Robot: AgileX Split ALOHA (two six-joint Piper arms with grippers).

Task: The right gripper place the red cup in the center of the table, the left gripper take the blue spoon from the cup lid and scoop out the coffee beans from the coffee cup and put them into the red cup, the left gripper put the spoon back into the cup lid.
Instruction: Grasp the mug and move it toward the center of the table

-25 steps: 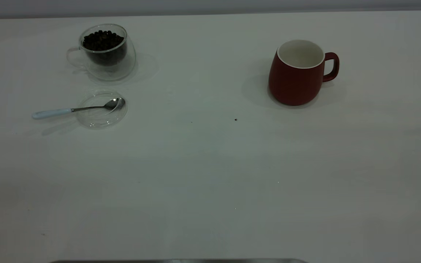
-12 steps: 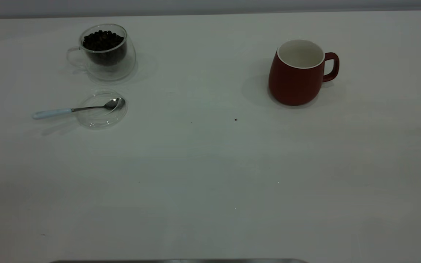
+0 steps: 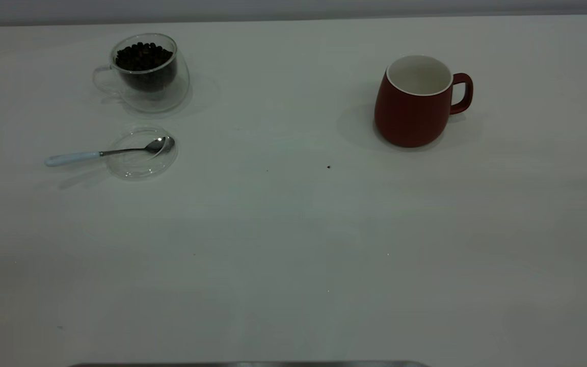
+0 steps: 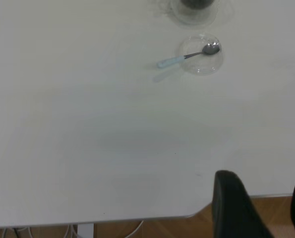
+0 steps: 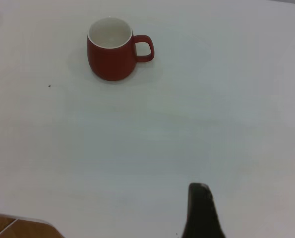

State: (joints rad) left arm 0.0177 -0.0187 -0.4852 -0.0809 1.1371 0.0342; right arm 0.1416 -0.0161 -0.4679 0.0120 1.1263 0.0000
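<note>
The red cup (image 3: pixel 411 104) stands upright and empty at the table's (image 3: pixel 293 244) right back, handle to the right; the right wrist view shows the red cup (image 5: pixel 111 51) far off. At the left back the clear coffee cup (image 3: pixel 143 71) holds coffee beans (image 3: pixel 143 56). In front of it lies the cup lid (image 3: pixel 141 153), the blue spoon (image 3: pixel 105 152) resting with its bowl in the lid and its handle pointing left. My left gripper (image 4: pixel 266 198) hangs open and empty over the near table edge, far from the spoon (image 4: pixel 187 56). Of my right gripper one finger (image 5: pixel 200 210) shows, bare table either side.
A tiny dark speck (image 3: pixel 328 166) lies on the table between the two cups. A grey metal strip (image 3: pixel 247 364) runs along the near edge. Wooden floor (image 4: pixel 202 225) shows beyond the table's edge in the left wrist view.
</note>
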